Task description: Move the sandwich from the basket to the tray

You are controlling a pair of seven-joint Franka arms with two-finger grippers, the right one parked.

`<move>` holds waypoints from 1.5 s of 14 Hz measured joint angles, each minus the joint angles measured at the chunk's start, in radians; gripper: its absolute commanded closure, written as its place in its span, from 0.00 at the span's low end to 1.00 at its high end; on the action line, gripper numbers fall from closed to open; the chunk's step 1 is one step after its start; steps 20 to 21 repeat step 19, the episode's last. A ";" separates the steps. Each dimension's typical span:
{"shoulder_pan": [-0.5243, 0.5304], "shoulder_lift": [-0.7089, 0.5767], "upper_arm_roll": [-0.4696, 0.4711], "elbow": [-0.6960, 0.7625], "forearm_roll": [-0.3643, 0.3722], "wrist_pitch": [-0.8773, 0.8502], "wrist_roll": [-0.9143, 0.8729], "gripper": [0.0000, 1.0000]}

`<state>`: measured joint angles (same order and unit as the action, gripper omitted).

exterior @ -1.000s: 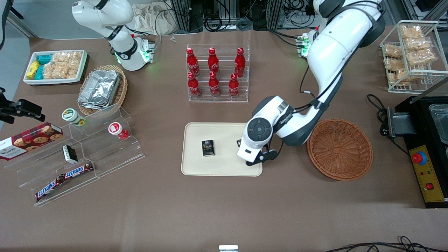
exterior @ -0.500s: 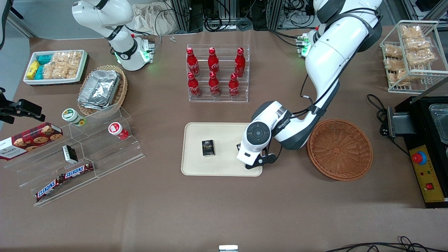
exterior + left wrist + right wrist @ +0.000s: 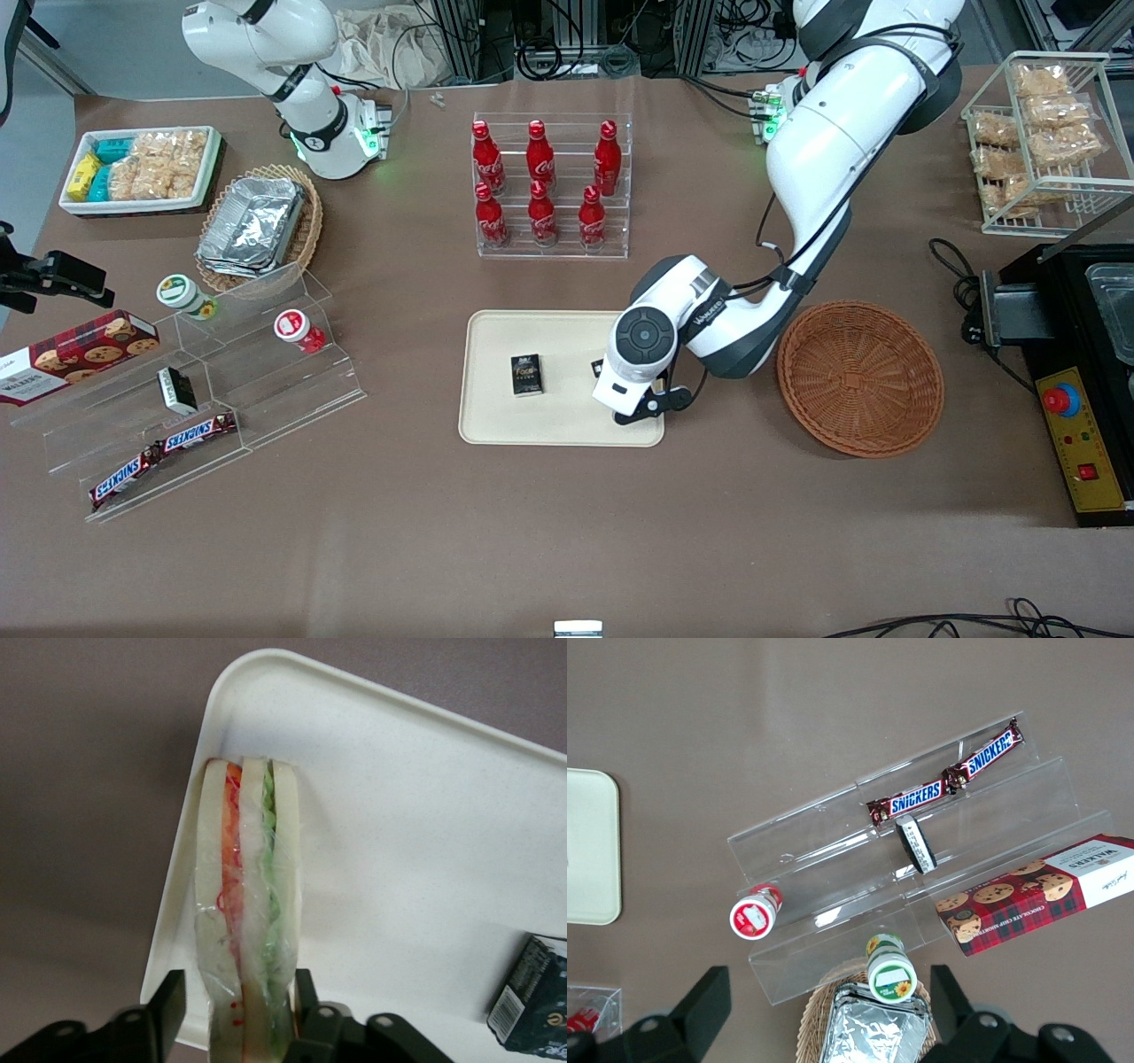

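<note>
The sandwich (image 3: 248,904), a cream wedge in clear wrap with orange-red and green filling, stands upright between the fingers of my left gripper (image 3: 237,992). The fingers are shut on it near its lower end. It hangs over a rounded corner of the beige tray (image 3: 425,815). In the front view the gripper (image 3: 631,403) is over the tray (image 3: 496,416) at the edge nearest the reddish-brown round basket (image 3: 859,377), and the wrist hides the sandwich. The basket holds nothing.
A small dark box (image 3: 526,374) lies on the tray, also in the left wrist view (image 3: 532,992). A rack of red bottles (image 3: 551,186) stands farther from the camera. A clear stepped stand (image 3: 213,390), a foil-filled tan basket (image 3: 261,226) and a white bin (image 3: 142,168) lie toward the parked arm's end.
My left gripper has moved with the sandwich a little away from the basket and further over the tray. Nothing else has moved.
</note>
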<state>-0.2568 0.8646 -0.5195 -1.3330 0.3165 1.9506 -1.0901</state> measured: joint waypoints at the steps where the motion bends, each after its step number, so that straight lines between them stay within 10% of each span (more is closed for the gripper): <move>1: 0.001 -0.001 0.000 0.003 0.007 -0.012 0.000 0.00; 7: 0.050 -0.144 0.008 0.003 0.028 -0.212 0.092 0.00; 13: 0.063 -0.609 0.381 -0.340 -0.257 -0.220 0.746 0.01; 21: 0.191 -0.770 0.477 -0.449 -0.266 -0.280 1.198 0.00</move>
